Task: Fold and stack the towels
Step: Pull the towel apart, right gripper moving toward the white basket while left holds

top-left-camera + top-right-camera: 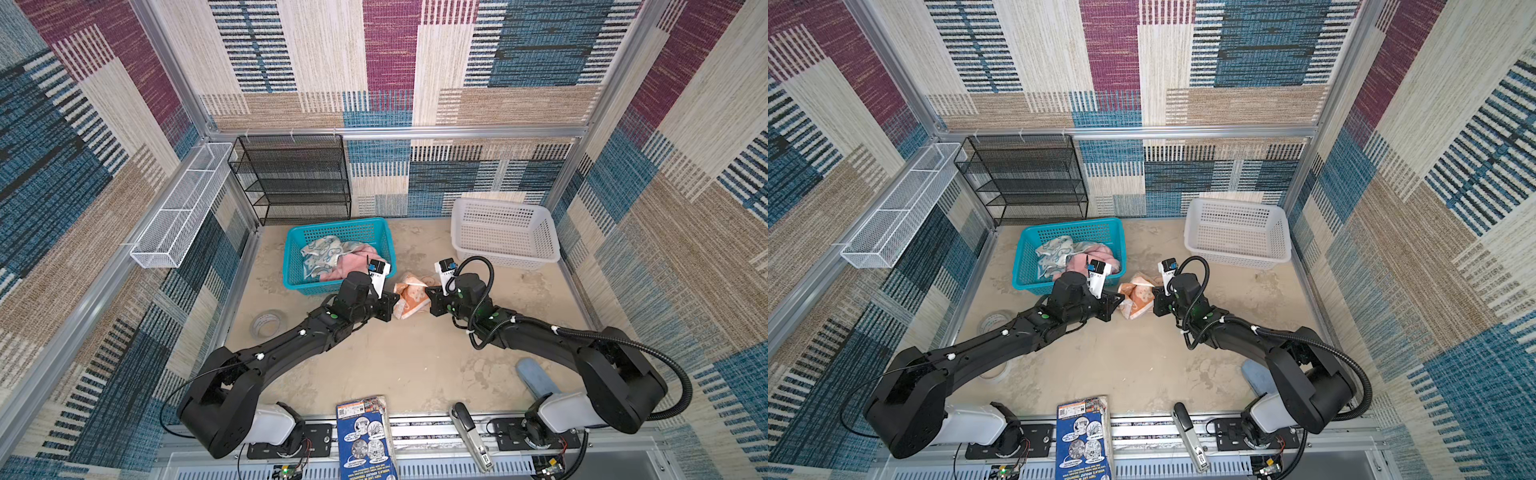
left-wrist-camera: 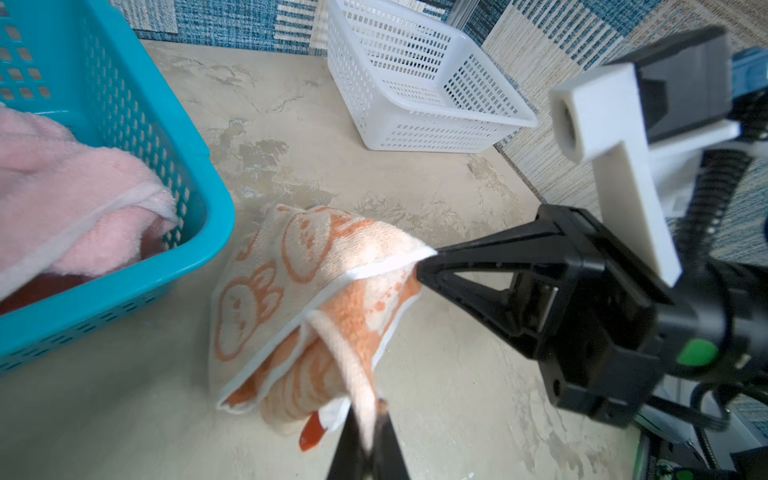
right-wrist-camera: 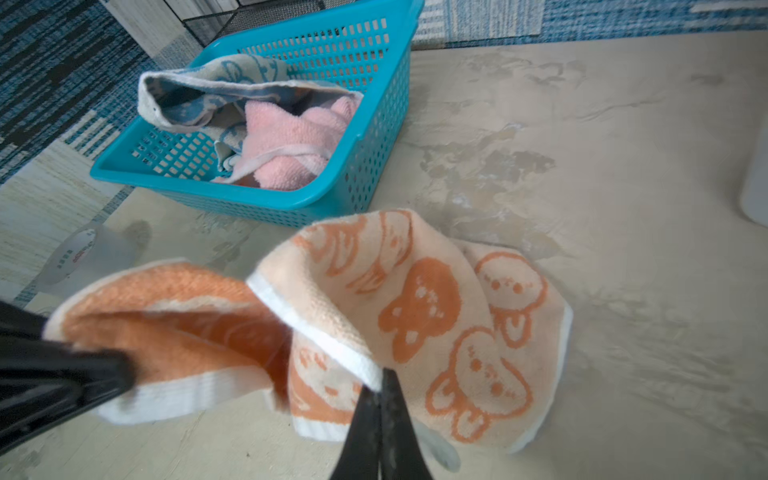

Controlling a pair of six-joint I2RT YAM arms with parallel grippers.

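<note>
Black wire-mesh shelf rack (image 1: 291, 178) standing upper centre. White wire-mesh trough (image 1: 183, 203) hanging upper left. Teal plastic lattice basket (image 1: 293, 266) and white plastic lattice basket (image 1: 505, 232) sitting mid-frame, apart. Clear tape roll (image 1: 268, 324) lying lower left. Blue printed carton (image 1: 365, 436) lying bottom centre.

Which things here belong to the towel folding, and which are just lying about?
Job: orange towel, blue towel, pink towel, teal basket.
Lying about: tape roll, blue box, black mesh rack, white wire tray; white basket unclear.
</note>
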